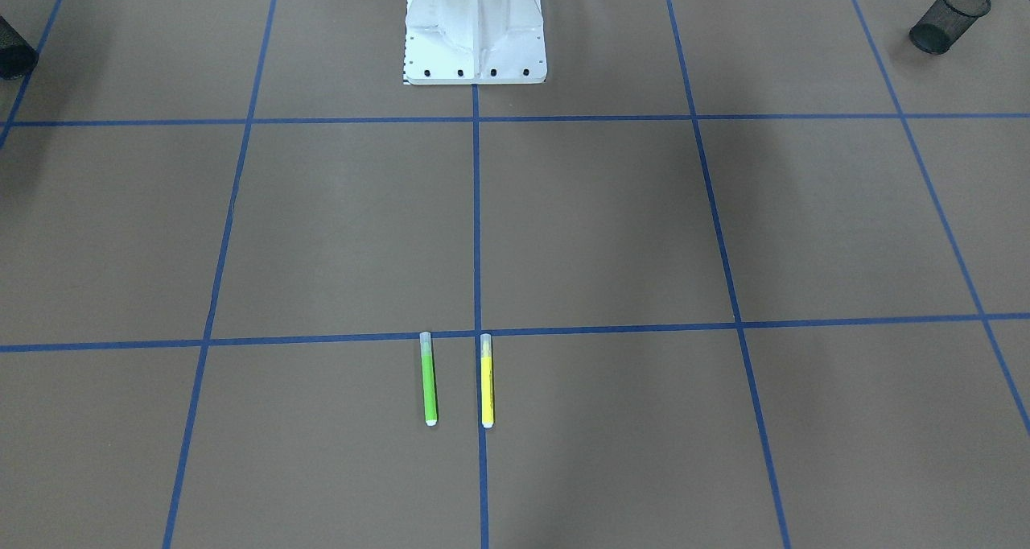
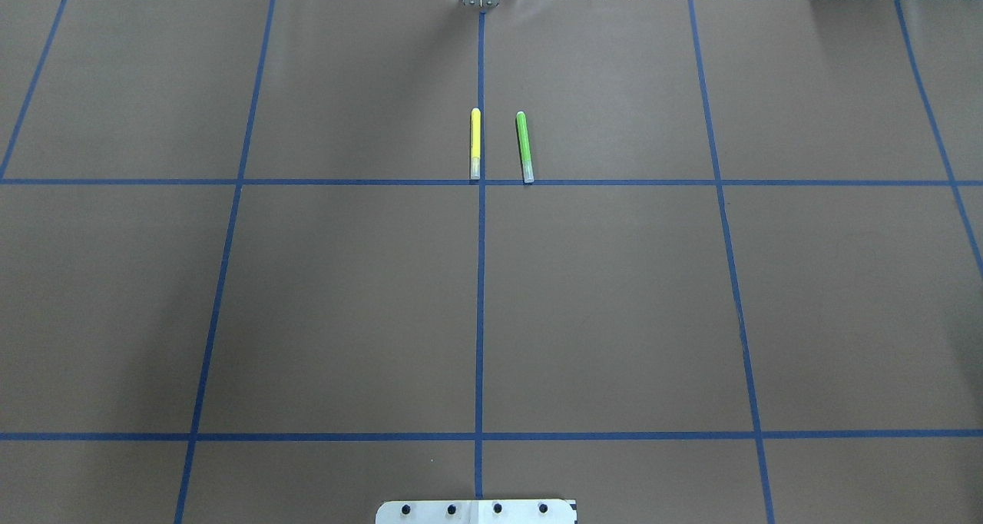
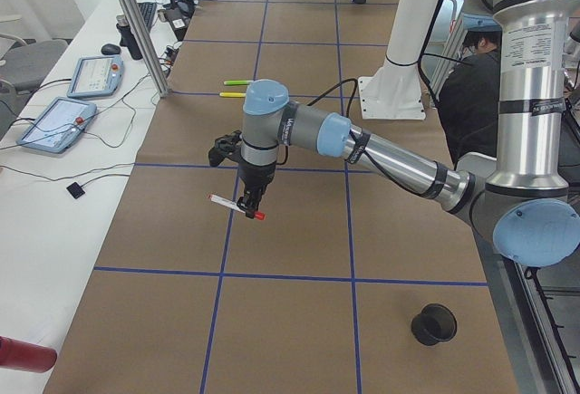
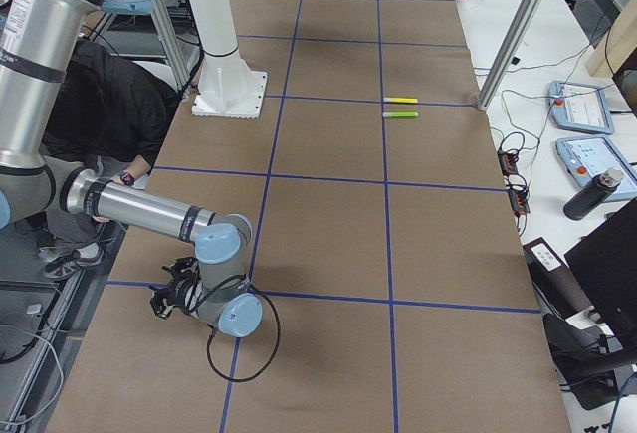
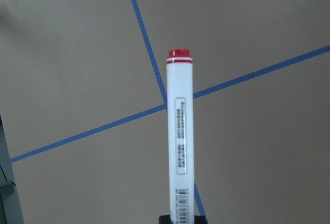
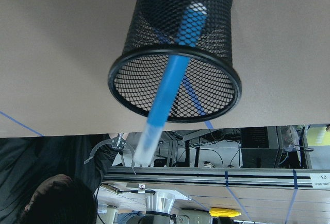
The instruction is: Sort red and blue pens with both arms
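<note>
Left claw [image 3: 246,204] is clamped on the red-capped white marker [image 3: 225,202], holding it roughly level in the air over the desk [image 2: 345,301], close to one of the blue tape lines [image 2: 480,301]. The wrist cam looks straight down the barrel: smooth white plastic, printed label and barcode, red cap at the far end, and a tape crossing on the brown paper below.

Right claw [image 4: 171,299] is mostly tucked under its own wrist in the right-side view, so I honestly can't tell if it's clenched or released. Its wrist cam shows the blue marker [image 6: 167,85] slanting inside a black wire-mesh pen cup [image 6: 216,7]. The white tip is down in the cup and the greyish cap end pokes out past the round rim, all pretty blurry.

A second mesh cup [image 3: 433,323] stands upright near the left arm's base, well apart from the red marker. The green highlighter [image 1: 429,381] and yellow highlighter [image 1: 486,381] lie parallel mid-desk, apart from each other. Their clear caps sit at a cross line, and the yellow one is just beside the centre line.

The overhead and front cams catch those two highlighters plus the white pedestal [image 1: 475,26], and the front one also catches a mesh cup on either side. The arms show up in the side views, along with a person in dark clothes [image 4: 109,95] behind the pedestal.
</note>
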You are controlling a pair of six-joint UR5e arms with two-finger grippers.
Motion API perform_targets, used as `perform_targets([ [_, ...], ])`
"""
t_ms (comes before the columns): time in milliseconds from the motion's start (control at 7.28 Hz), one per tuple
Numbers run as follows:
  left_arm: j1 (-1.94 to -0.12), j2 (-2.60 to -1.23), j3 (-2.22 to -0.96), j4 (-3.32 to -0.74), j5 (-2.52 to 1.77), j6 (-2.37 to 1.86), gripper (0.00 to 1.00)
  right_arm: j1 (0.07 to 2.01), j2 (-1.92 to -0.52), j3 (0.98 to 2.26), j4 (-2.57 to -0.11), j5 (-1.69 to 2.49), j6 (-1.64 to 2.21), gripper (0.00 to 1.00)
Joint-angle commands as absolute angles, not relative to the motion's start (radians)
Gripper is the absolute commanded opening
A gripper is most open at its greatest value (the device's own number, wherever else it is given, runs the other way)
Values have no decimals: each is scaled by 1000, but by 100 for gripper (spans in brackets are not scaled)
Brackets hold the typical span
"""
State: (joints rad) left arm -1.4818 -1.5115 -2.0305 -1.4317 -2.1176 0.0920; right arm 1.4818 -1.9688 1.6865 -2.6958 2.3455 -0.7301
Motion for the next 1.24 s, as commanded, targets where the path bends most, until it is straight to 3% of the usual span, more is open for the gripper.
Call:
perform_targets([
  [0, -1483, -1511, -2029, -1428, -2121, 92, 0, 1482, -1938, 1689, -2639, 2338, -729, 97],
  [687, -1489, -1353, -2037, -1424, -2129, 97, 0, 1557, -1668, 1684, -2417, 2200, -427, 98],
  [1100, -1595, -1177, -2042, -1420, -2219, 129, 0, 1565, -1629, 1695, -2109, 2200, -128, 98],
])
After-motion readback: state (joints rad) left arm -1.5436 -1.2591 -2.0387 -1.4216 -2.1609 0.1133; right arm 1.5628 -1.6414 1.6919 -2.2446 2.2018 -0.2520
